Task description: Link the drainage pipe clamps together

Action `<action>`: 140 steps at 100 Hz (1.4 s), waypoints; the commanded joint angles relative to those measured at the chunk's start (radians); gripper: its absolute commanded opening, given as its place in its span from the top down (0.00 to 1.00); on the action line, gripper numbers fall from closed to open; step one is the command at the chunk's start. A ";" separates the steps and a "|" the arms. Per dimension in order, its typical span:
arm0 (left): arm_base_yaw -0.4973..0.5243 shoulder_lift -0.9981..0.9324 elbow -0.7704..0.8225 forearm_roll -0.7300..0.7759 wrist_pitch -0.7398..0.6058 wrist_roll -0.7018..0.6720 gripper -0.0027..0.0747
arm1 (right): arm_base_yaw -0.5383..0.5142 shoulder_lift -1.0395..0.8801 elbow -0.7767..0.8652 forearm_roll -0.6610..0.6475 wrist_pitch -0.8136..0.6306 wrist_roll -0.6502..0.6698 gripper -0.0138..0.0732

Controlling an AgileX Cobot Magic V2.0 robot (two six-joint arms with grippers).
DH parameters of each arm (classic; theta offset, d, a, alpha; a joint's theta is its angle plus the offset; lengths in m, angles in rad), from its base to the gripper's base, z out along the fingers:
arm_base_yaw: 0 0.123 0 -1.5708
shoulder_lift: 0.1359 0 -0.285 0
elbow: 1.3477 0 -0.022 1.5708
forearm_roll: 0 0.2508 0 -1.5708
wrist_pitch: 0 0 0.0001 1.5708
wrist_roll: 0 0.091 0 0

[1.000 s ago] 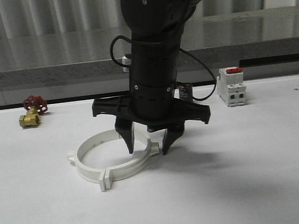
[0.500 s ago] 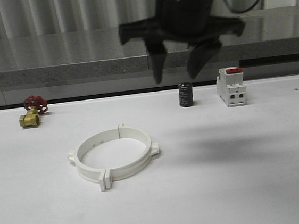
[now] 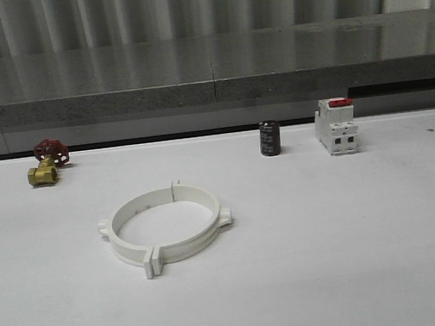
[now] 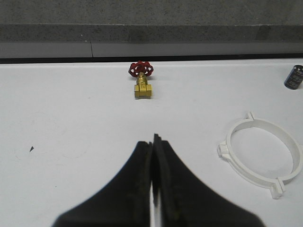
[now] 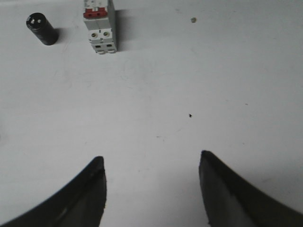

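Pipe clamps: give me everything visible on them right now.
The drainage pipe clamps are two white, plastic-looking half-rings joined into one closed ring, lying flat on the white table, opening up. Flat end tabs meet at a near seam and a far seam; a small lug sticks out on each side. No gap shows at either seam. Nothing touches the ring but the table. It sits left of centre, nearer than the brass valve, also seen in the left wrist view.

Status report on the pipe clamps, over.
Left gripper shut, empty. Right gripper open, empty, over bare table. Two white plastic half-ring clamps sit joined as one ring on the white table. Nothing touching them.
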 commanded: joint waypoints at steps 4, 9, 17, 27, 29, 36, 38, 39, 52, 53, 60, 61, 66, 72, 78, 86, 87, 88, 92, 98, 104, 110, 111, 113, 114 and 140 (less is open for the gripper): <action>0.001 0.001 -0.025 -0.006 -0.081 -0.002 0.99 | -0.017 -0.199 0.080 -0.016 -0.033 -0.045 0.33; 0.001 0.001 -0.025 -0.006 -0.081 -0.002 0.99 | -0.017 -0.283 0.122 -0.016 -0.024 -0.064 0.33; 0.001 0.001 -0.025 -0.006 -0.081 -0.002 0.99 | -0.017 -0.390 0.188 -0.017 -0.012 -0.068 0.36; 0.001 0.001 -0.025 -0.006 -0.081 -0.002 0.99 | -0.017 -0.522 0.252 -0.022 0.001 -0.068 0.51; 0.001 0.001 -0.025 -0.006 -0.081 -0.002 0.99 | -0.017 -0.548 0.265 -0.022 0.001 -0.068 0.56; 0.001 0.001 -0.025 -0.006 -0.081 -0.002 0.99 | -0.017 -0.622 0.303 -0.029 0.000 -0.069 0.76; 0.001 0.001 -0.025 -0.006 -0.081 -0.002 0.99 | -0.017 -0.639 0.313 -0.035 0.000 -0.071 0.81; 0.001 0.001 -0.025 -0.006 -0.081 -0.002 0.99 | -0.017 -0.645 0.316 -0.037 0.000 -0.072 0.83; 0.001 0.001 -0.025 -0.006 -0.081 -0.002 0.99 | -0.017 -0.703 0.347 -0.060 0.000 -0.074 0.92; 0.001 0.001 -0.025 -0.006 -0.081 -0.002 0.99 | -0.017 -0.705 0.346 -0.060 0.000 -0.074 0.92; 0.001 0.001 -0.025 -0.006 -0.081 -0.002 0.99 | -0.017 -0.706 0.347 -0.059 0.008 -0.074 0.92; 0.001 0.001 -0.025 -0.006 -0.081 -0.002 0.99 | -0.017 -0.706 0.347 -0.059 0.008 -0.074 0.92; 0.001 0.001 -0.025 -0.006 -0.081 -0.002 0.99 | -0.017 -0.706 0.347 -0.059 0.009 -0.074 0.92; 0.001 0.001 -0.025 -0.006 -0.081 -0.002 0.99 | -0.017 -0.706 0.347 -0.059 0.009 -0.074 0.92; 0.001 0.001 -0.025 -0.006 -0.081 -0.002 0.99 | -0.017 -0.706 0.347 -0.059 0.009 -0.074 0.92; 0.001 0.001 -0.025 -0.006 -0.081 -0.002 0.99 | -0.017 -0.706 0.347 -0.059 0.009 -0.074 0.92; 0.001 0.001 -0.025 -0.006 -0.081 -0.002 0.99 | -0.017 -0.706 0.347 -0.059 0.009 -0.074 0.92; 0.001 0.001 -0.025 -0.006 -0.081 -0.002 0.99 | -0.017 -0.706 0.347 -0.059 0.009 -0.074 0.92; 0.001 0.001 -0.025 -0.006 -0.081 -0.002 0.99 | -0.017 -0.706 0.347 -0.059 0.009 -0.074 0.92; 0.001 0.001 -0.025 -0.006 -0.081 -0.002 0.99 | -0.017 -0.706 0.347 -0.059 0.009 -0.074 0.92; 0.001 0.001 -0.025 -0.006 -0.081 -0.002 0.99 | -0.017 -0.706 0.347 -0.059 0.009 -0.074 0.92; 0.001 0.001 -0.025 -0.006 -0.081 -0.002 0.99 | -0.017 -0.706 0.348 -0.060 0.004 -0.074 0.92; 0.001 0.001 -0.025 -0.006 -0.081 -0.002 0.99 | -0.017 -0.706 0.350 -0.060 0.002 -0.074 0.92; 0.001 0.001 -0.025 -0.006 -0.081 -0.002 0.99 | -0.017 -0.706 0.354 -0.063 -0.008 -0.074 0.92; 0.001 0.001 -0.025 -0.006 -0.081 -0.002 0.99 | -0.017 -0.706 0.356 -0.064 -0.012 -0.074 0.92; 0.001 0.001 -0.025 -0.006 -0.081 -0.002 0.99 | -0.068 -0.781 0.561 -0.029 -0.393 -0.093 0.92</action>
